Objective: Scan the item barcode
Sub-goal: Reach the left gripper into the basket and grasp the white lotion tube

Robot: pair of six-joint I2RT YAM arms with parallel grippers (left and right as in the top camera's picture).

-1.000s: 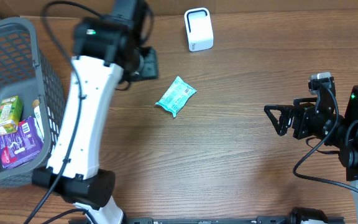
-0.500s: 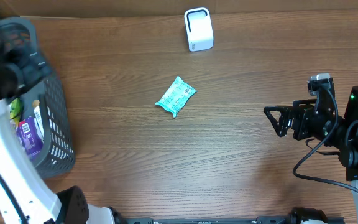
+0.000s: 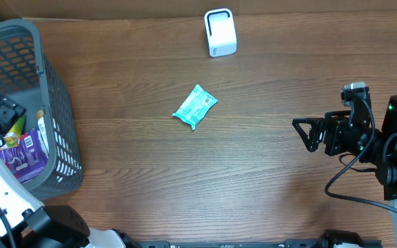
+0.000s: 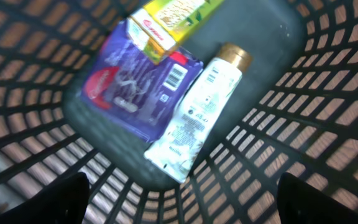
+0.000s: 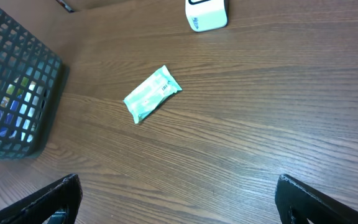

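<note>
Blur smears the left wrist view, so the print on the white tube [image 4: 197, 118] is unreadable (the yellow-green carton [image 4: 173, 18] is cut by the top edge). The right wrist view's top edge crops the white scanner [image 5: 207, 17], showing only its lower part.

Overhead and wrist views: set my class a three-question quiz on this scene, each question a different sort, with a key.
1. True or false: the teal packet lies inside the basket.
2. Which lies beside the purple packet in the basket? A white tube; B red mug; C banana.
3. How many items does the left wrist view show in the basket?
Key: 1 false; 2 A; 3 three.
</note>
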